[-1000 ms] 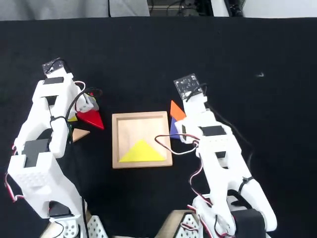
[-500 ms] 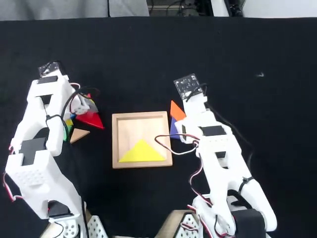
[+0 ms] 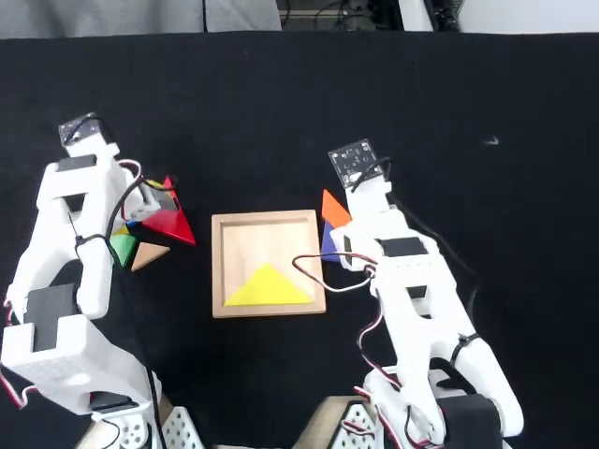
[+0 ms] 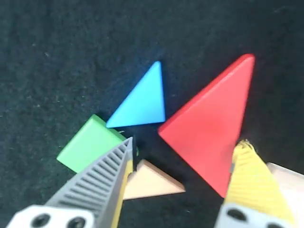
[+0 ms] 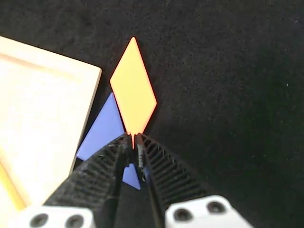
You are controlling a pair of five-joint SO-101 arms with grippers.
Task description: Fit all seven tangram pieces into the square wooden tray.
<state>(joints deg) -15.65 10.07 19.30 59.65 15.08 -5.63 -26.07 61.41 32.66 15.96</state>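
Left tool (image 4: 185, 144) spread astride red triangle (image 4: 213, 128), on the counter left of the tray (image 3: 217, 267). Right tool (image 5: 133, 138) pressed together at orange parallelogram (image 5: 133, 88) tip, right of the tray.
Risk: a thin, flat red piece may slip on closing and shove tan triangle (image 4: 152, 183).
No legible writing.

Wooden tray (image 3: 267, 238), yellow triangle (image 3: 269, 288) lying inside
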